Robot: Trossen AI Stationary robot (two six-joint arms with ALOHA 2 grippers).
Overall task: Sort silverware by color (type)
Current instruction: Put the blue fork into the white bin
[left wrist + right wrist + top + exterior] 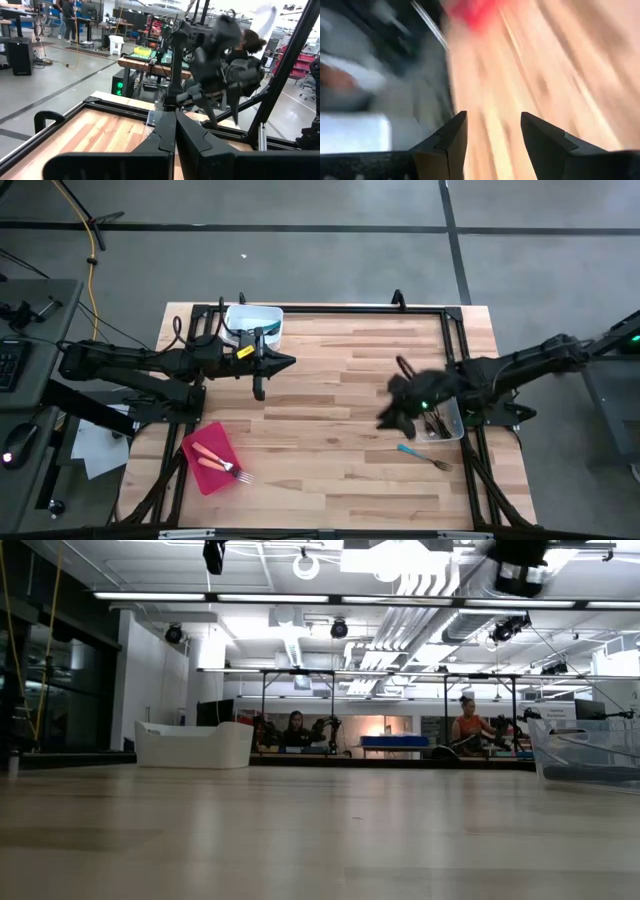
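Two orange-handled utensils (208, 456) lie on the red tray (196, 442) at the near left, and a fork's tines (242, 476) stick out past its edge. A teal-handled fork (422, 457) lies flat on the table at the near right. Dark utensils (436, 423) lie in the clear tub (450, 426) at the right edge. My right gripper (492, 125) is open and empty; in the high view it (388, 418) shows blurred, just left of the clear tub. My left gripper (290, 361) is shut and empty beside the white tub (253, 323); its fingers (175, 127) are closed together.
The white tub stands at the far left of the table and also shows in the low view (195, 744). The clear tub shows at the right of the low view (585, 752). A black frame (330, 307) runs round the table's edges. People sit in the room beyond the table.
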